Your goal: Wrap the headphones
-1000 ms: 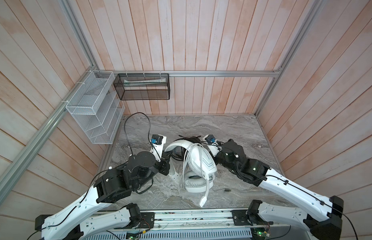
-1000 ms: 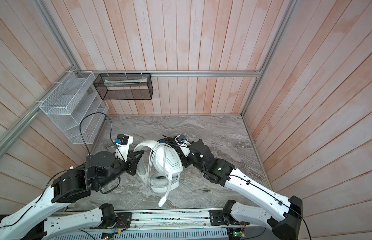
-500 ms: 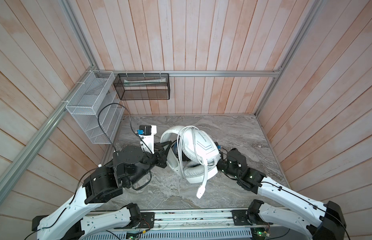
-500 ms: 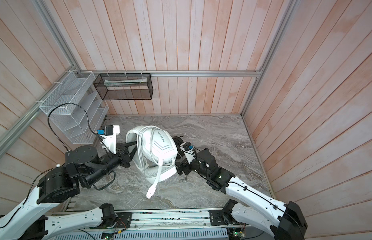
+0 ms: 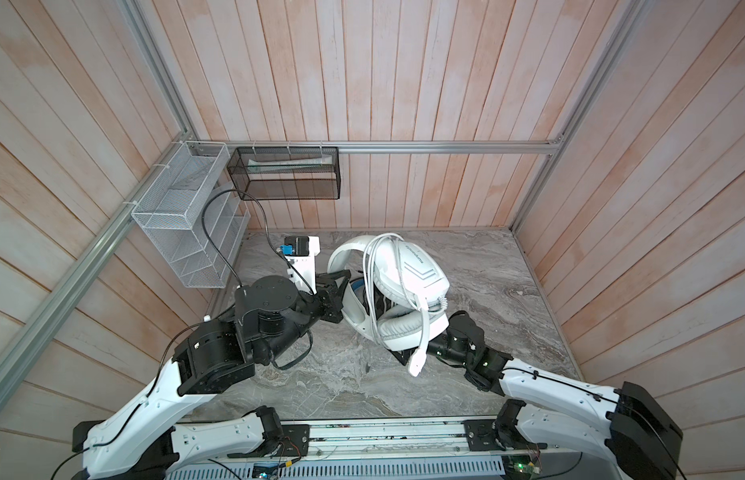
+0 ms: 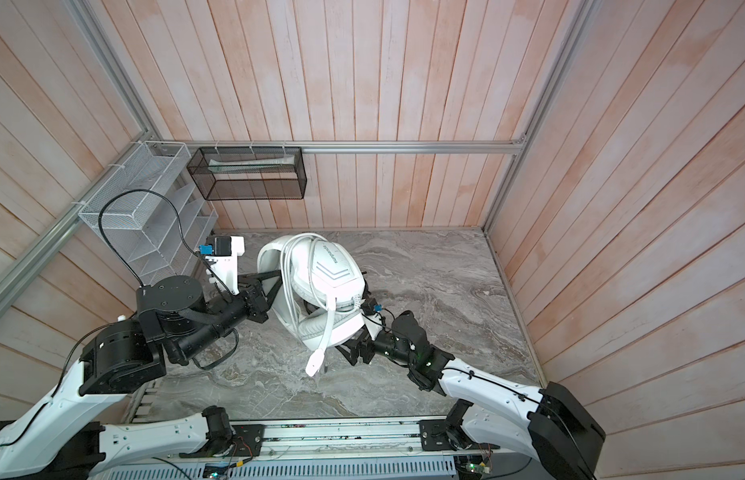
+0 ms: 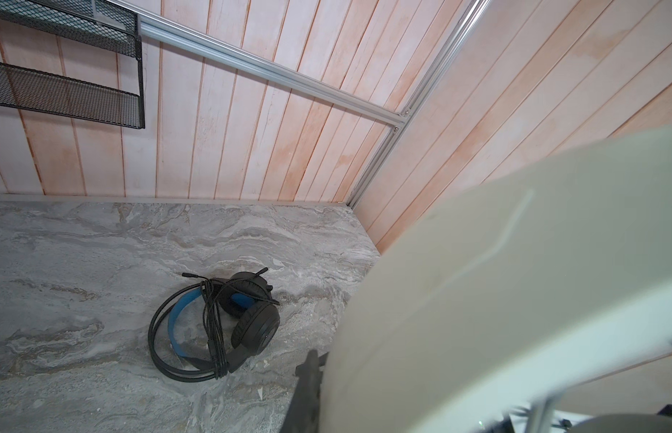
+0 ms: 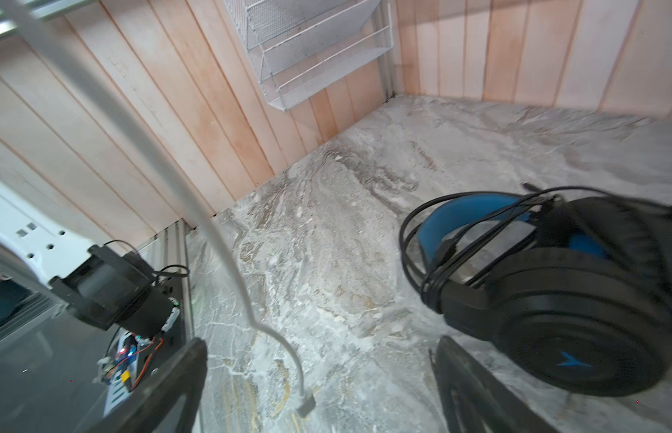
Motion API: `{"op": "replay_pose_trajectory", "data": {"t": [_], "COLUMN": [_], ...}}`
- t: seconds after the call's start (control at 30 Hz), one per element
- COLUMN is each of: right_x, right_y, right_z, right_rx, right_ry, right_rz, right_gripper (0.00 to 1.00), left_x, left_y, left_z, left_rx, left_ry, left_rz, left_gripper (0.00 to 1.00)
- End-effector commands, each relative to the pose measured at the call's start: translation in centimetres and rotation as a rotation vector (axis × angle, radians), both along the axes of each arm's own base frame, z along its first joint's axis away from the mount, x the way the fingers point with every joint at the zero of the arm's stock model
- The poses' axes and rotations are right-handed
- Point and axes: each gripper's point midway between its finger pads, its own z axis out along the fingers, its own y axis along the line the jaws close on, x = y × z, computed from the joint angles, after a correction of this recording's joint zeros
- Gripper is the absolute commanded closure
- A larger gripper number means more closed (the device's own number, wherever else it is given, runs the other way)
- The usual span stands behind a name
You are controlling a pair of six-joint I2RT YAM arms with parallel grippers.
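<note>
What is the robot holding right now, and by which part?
The left gripper is shut on the headband of the white headset, holding it aloft. The open right gripper holds nothing.

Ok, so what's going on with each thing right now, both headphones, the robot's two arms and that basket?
white headphones, held up above the table, white cable looped round them.
black headphones, lying on the table, black cable wound round them.
left end effector, shut on the white headphones.
right end effector, open, holding nothing.
black mesh basket, hanging on the wall, something pale inside.
</note>
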Motion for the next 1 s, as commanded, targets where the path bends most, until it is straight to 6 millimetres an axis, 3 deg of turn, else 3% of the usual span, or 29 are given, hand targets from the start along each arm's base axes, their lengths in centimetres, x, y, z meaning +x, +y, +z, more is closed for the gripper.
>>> {"op": "replay_pose_trajectory", "data": {"t": [0.0,0.17,0.37,0.5,0.7,0.87,0.97], "right_x": [-0.7,0.7,1.3,1.1,-0.9,-4.7,-7.7], "right_y": [1.3,1.8,1.7,1.1,2.0,4.0,4.9], "right_z": [1.4,-1.3,-4.1,-5.0,-6.0,-6.3,-5.6], "right_rx": [0.08,0.027,-0.024,-0.044,-0.123,-0.241,-0.288], "right_ry": [-0.044,-0.032,-0.004,0.012,0.021,-0.022,-0.06], "right_rz": [0.034,-0.009,-0.041,-0.073,-0.074,-0.004,0.081], "right_gripper": [0.05,0.15,0.75,0.94,1.0,1.0,1.0], "left_x": [-0.1,-0.1,0.2,0.6,3.0,7.7,11.1], "left_y": [0.8,0.7,1.1,1.5,1.9,3.5,5.6], "left_z": [3.2,3.5,3.9,4.1,3.4,1.0,-2.0], "left_rx": [-0.125,-0.139,-0.155,-0.166,-0.186,-0.191,-0.182], "left_ry": [-0.031,-0.031,-0.03,-0.023,0.016,0.092,0.179], "left_rz": [0.022,0.023,0.049,0.088,0.175,0.285,0.368], "left_gripper": [1.0,1.0,1.0,1.0,1.0,1.0,1.0]}}
